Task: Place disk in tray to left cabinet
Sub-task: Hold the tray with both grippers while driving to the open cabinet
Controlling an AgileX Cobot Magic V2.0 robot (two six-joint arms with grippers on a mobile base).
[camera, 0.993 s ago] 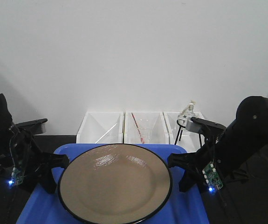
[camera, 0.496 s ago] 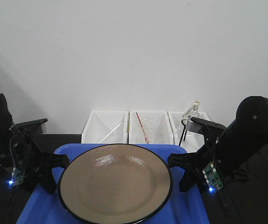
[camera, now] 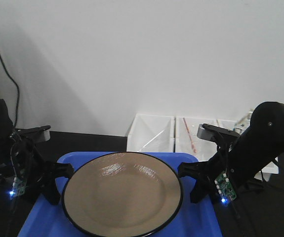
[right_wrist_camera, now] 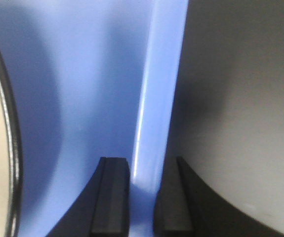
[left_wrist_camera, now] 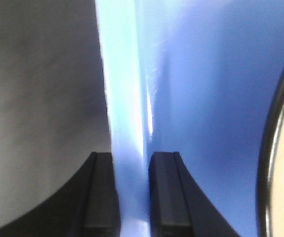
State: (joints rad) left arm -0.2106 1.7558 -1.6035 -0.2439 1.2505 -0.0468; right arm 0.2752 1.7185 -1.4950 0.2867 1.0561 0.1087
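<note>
The left gripper [left_wrist_camera: 132,197] and the right gripper [right_wrist_camera: 142,197] each clamp a side rim of the tray [camera: 193,224], jaws narrow. The disk [camera: 122,195] lies loose in the tray, between the two. Risk: uneven arm travel tilts the tray and the glossy disk slides out.

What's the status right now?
Left end effector, right end effector shut on blue plastic tray rim. Round glossy tan disk in tray. White open-front bins ahead.
</note>
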